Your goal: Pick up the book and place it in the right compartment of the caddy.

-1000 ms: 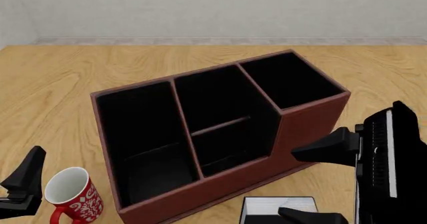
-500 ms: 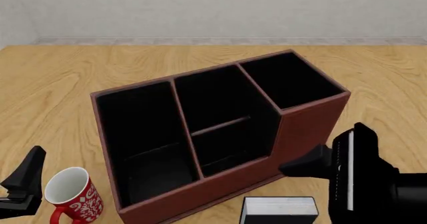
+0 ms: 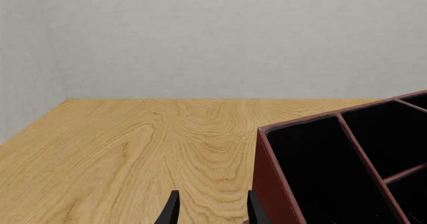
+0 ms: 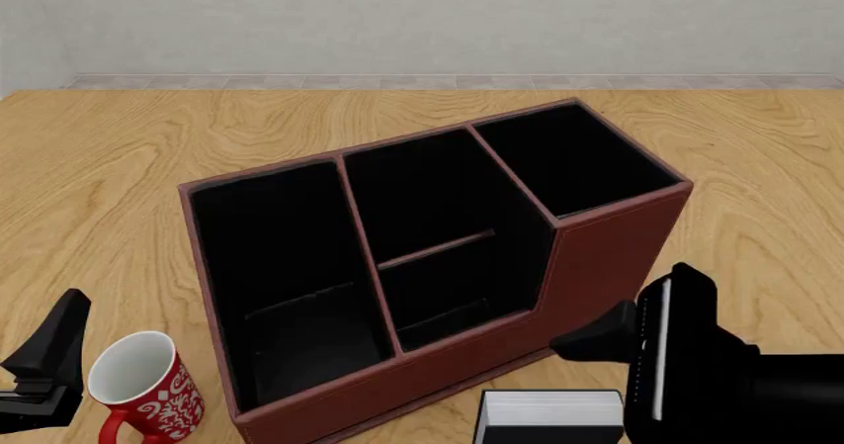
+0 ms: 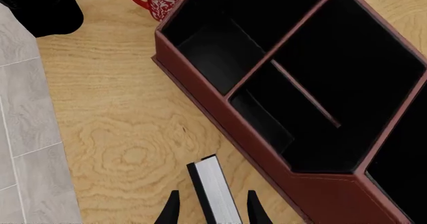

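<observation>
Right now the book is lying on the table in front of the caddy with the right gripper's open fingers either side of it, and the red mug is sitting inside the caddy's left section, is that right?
Not quite. The red mug stands on the table outside the caddy, by its left front corner, as the front view shows. The rest holds: the book lies before the caddy, the open right gripper straddling it.

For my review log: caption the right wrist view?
Right hand open astride the book, beside the caddy.

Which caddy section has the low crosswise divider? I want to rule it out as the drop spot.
The middle section of the caddy; the wide left section and taller right compartment have none.
</observation>
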Robot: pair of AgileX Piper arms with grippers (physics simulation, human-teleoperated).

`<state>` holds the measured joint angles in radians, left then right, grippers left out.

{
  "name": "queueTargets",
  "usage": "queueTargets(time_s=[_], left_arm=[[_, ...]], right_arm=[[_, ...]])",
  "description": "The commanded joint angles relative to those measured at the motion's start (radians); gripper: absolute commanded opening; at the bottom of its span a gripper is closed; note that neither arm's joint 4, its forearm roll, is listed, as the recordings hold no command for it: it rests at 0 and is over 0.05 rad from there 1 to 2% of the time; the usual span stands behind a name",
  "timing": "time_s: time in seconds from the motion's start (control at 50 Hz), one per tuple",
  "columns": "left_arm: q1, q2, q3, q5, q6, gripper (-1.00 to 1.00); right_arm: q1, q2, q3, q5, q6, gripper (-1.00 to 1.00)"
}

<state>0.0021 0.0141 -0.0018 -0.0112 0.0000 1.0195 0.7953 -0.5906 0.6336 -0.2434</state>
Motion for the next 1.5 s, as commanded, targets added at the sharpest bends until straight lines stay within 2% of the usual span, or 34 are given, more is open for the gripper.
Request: queueTargets(time_s=[0.02, 1.5], left_arm=[[0.000, 0.003, 0.000, -0.003, 0.000, 1.00], [0.001, 0.000, 0.000, -0.001, 0.000, 1.00]], right_arm=[[-0.013, 0.013, 0.017, -0.013, -0.001, 1.00], [-0.056, 0.079, 0.111, -0.107, 0.041, 1.00]])
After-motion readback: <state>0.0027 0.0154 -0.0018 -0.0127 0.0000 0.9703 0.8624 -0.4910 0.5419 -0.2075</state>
